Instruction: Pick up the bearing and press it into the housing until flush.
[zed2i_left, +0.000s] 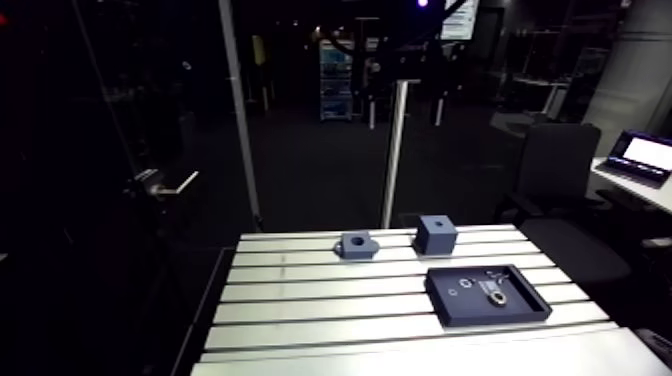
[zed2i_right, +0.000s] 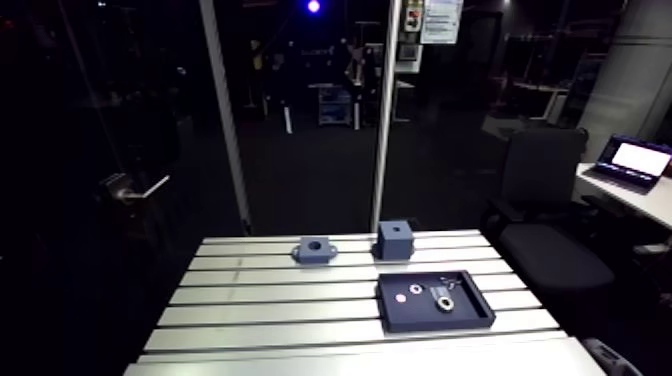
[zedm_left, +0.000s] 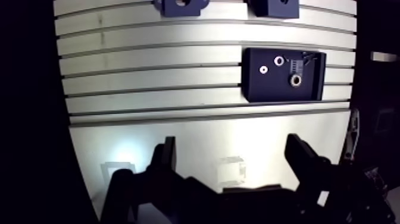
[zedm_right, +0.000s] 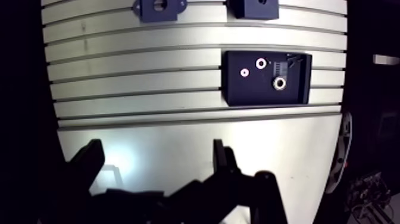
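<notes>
A dark tray (zedm_left: 253, 89) lies on the slotted table, ahead of my gripper and off to one side. In it rest a silvery ring (zedm_left: 278, 61), a smaller ring (zedm_left: 263, 69) and a larger bearing-like ring (zedm_left: 296, 80). Beyond the tray, near the table's far edge, sits the dark flanged housing (zed2i_left: 356, 244) with a round bore on top. My gripper (zedm_left: 233, 156) hangs high over the table's near, smooth part, well short of the tray. It is open, with nothing between its fingers. It shows in the arm view.
A dark cube block (zed2i_left: 436, 235) with a small hole on top stands beside the housing at the far edge. A white post (zed2i_left: 395, 150) rises just behind the table. An office chair (zed2i_left: 560, 190) stands off its right side.
</notes>
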